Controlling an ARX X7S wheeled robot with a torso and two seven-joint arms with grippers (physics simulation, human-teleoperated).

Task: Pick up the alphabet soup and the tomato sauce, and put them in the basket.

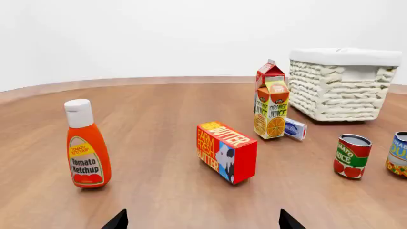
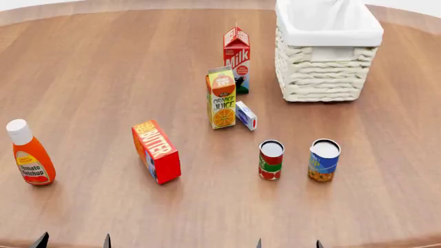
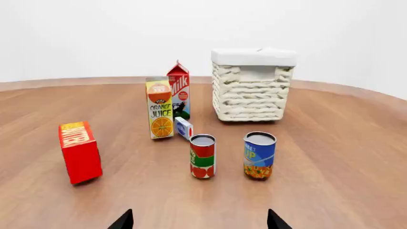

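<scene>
Standing upright on the surface (image 2: pixel 82 67), alphabet soup (image 2: pixel 324 160) beside tomato sauce (image 2: pixel 271 159), both near the basket (image 2: pixel 329 80); both grippers' jaws spread wide, holding nothing.

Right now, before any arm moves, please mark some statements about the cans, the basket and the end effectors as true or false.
1. The alphabet soup and the tomato sauce both stand upright on the table. True.
2. The tomato sauce already lies inside the basket. False: it stands on the table, outside the basket.
3. Both the left end effector and the right end effector are open and hold nothing. True.
4. The ketchup bottle stands between the two cans. False: it stands far off on the robot's left.
5. The orange juice carton has tipped over. False: it stands upright.
</scene>
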